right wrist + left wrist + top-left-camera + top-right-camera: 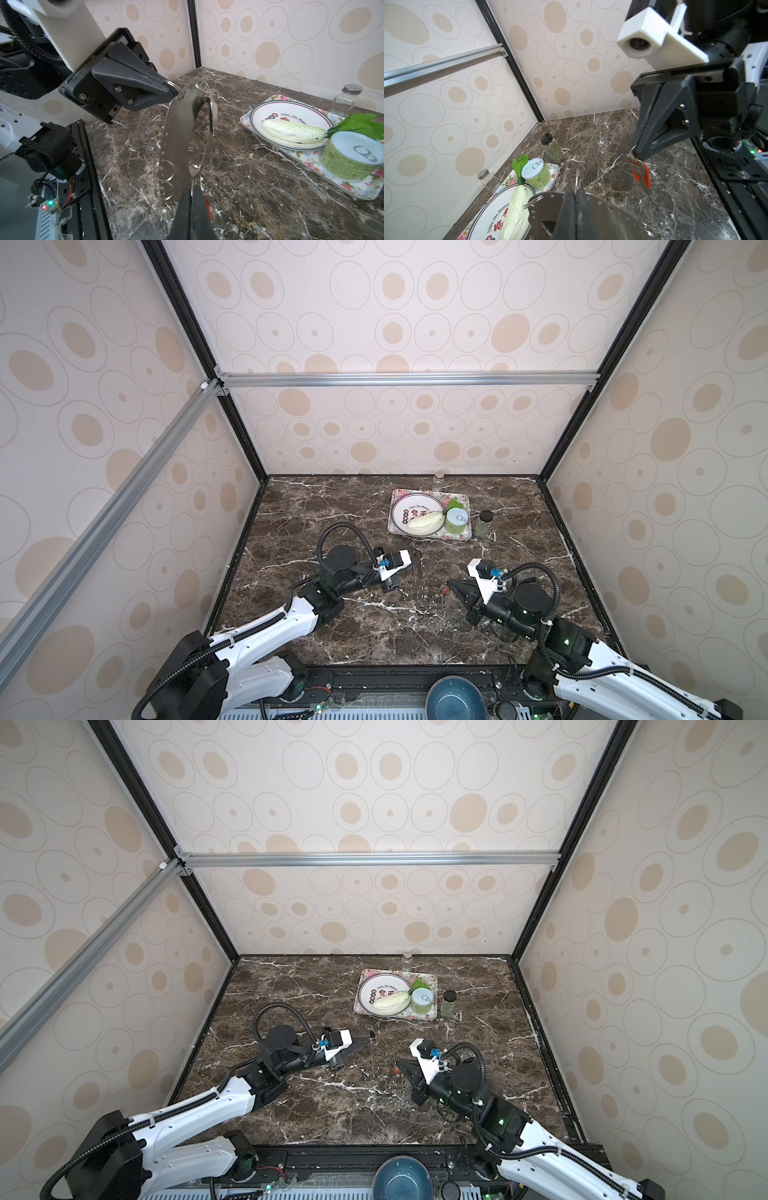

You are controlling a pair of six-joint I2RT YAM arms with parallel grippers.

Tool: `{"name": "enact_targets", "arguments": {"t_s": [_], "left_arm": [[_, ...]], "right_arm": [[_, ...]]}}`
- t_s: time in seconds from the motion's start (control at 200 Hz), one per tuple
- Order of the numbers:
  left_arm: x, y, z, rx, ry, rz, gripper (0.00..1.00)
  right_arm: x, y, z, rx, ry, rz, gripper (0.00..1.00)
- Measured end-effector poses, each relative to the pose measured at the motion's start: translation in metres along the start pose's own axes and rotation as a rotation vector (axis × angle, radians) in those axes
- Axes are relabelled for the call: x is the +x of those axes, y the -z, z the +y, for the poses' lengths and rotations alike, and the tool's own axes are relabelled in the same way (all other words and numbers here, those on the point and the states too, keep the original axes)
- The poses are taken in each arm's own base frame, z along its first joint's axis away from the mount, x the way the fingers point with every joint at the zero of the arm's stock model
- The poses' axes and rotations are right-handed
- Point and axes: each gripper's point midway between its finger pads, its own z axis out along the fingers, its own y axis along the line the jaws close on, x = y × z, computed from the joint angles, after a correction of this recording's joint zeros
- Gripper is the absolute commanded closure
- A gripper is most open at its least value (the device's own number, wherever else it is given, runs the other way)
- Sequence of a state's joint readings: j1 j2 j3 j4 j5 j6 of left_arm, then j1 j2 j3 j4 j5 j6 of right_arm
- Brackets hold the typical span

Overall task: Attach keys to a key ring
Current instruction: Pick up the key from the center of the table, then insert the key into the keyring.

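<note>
Aloft, key ring (178,128) pinched in left gripper (172,90), red-headed key (641,174) clamped in right gripper (636,154).

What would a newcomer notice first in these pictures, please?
Mid-table, a grey crescent key ring hangs from the shut jaws of the left gripper. Facing it, the right gripper pinches a red key by its loop. A flowered tray with plate and green can sits at the back.

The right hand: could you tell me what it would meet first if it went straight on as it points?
Probably the key ring, hanging just ahead of the right hand; the gap is hard to judge.
</note>
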State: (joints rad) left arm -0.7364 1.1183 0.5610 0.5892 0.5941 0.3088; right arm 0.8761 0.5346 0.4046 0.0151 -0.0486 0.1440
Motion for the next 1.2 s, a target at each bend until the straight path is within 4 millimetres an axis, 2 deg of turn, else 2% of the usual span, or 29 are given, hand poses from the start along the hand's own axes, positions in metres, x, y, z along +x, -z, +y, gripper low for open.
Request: {"name": "enact_targets", "arguments": {"t_s": [0.18, 0.41, 0.855, 1.2], "left_arm": [[0.001, -0.001, -0.006, 0.028, -0.013, 0.0, 1.0], [0.01, -0.006, -0.016, 0.081, -0.018, 0.03, 1.0], [0.016, -0.019, -0.033, 0.167, -0.054, 0.078, 1.0], [0.018, -0.02, -0.038, 0.185, -0.064, 0.094, 1.0]], "right_arm": [[-0.004, -0.004, 0.014, -0.077, 0.008, 0.02, 1.0], [-0.004, -0.004, 0.02, -0.113, 0.013, 0.027, 1.0], [0.001, -0.013, 0.018, -0.099, 0.035, 0.064, 1.0], [-0.013, -0.01, 0.014, -0.066, 0.072, 0.052, 1.0]]}}
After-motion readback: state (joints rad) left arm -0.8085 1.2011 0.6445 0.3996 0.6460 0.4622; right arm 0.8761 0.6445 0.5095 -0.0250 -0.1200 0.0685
